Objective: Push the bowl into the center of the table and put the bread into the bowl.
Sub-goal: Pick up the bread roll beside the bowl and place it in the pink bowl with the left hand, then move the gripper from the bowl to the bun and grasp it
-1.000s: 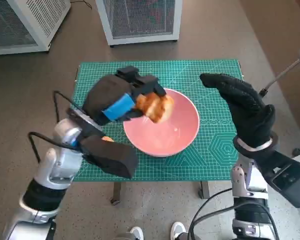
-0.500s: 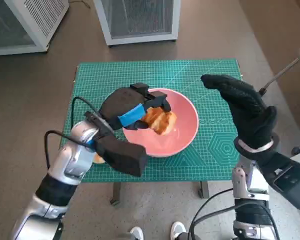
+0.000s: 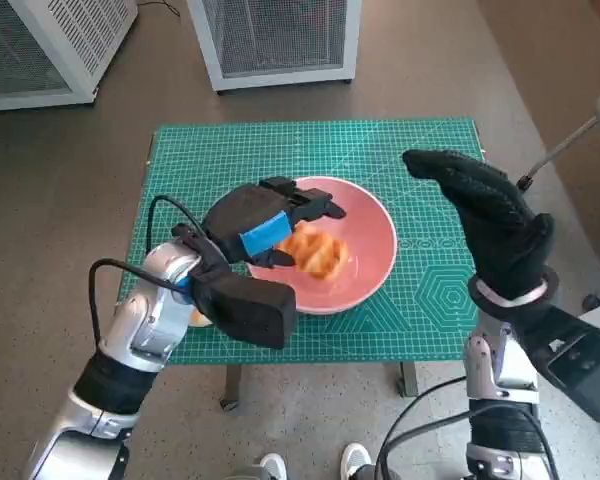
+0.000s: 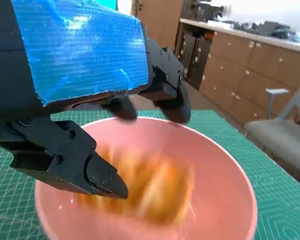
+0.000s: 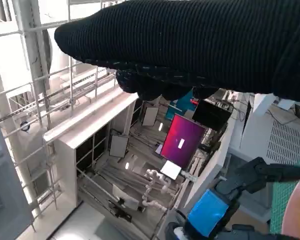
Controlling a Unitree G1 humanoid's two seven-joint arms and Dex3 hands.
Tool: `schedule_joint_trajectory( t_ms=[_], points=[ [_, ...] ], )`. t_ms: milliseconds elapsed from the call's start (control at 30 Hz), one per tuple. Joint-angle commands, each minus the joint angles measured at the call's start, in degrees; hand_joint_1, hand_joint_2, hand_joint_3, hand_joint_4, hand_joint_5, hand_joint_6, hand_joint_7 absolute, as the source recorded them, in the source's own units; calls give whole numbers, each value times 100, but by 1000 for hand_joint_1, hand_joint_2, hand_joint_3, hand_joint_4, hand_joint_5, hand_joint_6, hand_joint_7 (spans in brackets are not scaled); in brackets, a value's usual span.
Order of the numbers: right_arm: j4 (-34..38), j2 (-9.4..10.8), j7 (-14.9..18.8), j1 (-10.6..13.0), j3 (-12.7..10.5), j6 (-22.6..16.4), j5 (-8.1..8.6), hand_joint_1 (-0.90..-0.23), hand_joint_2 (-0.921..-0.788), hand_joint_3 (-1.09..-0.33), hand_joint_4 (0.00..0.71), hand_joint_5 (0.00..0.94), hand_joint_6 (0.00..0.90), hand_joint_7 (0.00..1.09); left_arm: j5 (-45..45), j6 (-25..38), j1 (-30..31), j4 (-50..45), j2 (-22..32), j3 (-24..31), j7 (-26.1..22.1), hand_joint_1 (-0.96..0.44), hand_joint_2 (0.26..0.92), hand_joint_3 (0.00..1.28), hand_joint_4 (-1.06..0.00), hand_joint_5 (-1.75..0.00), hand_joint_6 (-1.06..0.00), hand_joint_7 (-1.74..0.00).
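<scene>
Bread (image 3: 314, 250) lies inside the pink bowl (image 3: 372, 262) near the table (image 3: 420, 150) center, w/ your left hand (image 3: 258, 222) spread open just above it, holding nothing, prob. so it drops clean, while the right hand (image 3: 490, 215) hovers empty, fingers apart, beside the bowl.

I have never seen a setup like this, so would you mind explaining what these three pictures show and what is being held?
This is a humanoid robot at a small table covered by a green cutting mat. One camera looks down from its head; the other two sit behind each wrist. A pink bowl stands on the mat with bread inside it. The left hand, black with blue tape, hovers open over the bread; in its wrist view the bread is blurred. The right hand, gloved, is raised beside the bowl, holding nothing.
</scene>
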Motion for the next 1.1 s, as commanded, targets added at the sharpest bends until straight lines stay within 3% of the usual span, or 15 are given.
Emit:
schedule_joint_trajectory(
  t_ms=[33, 333, 633, 1100],
  points=[
    [20, 12, -27, 130, 32, 74, -56, -498, -921, -560, 309, 2, -1, 603, -199, 100, 126, -421, 139, 173, -283, -312, 817, 24, -99, -4, -228, -130],
    [4, 37, -29, 128, 74, 93, -46, -496, -921, -561, 308, 1, -1, 605, -626, 617, 423, -1454, 451, 617, -999, -374, 821, 14, -43, 0, -186, -86],
    [-76, 34, 11, 140, 97, 173, 29, -491, -921, -564, 309, 2, -1, 605, -1288, 1163, 850, -2607, 948, 1428, -1575, -330, 814, 5, -31, -1, -184, -67],
    [-141, 47, 52, 178, 85, 272, 135, -490, -921, -563, 310, 2, -1, 609, -1248, 1577, 1729, -3539, 1795, 2275, -1741, -199, 758, 0, -72, -13, -232, -71]
  ],
)
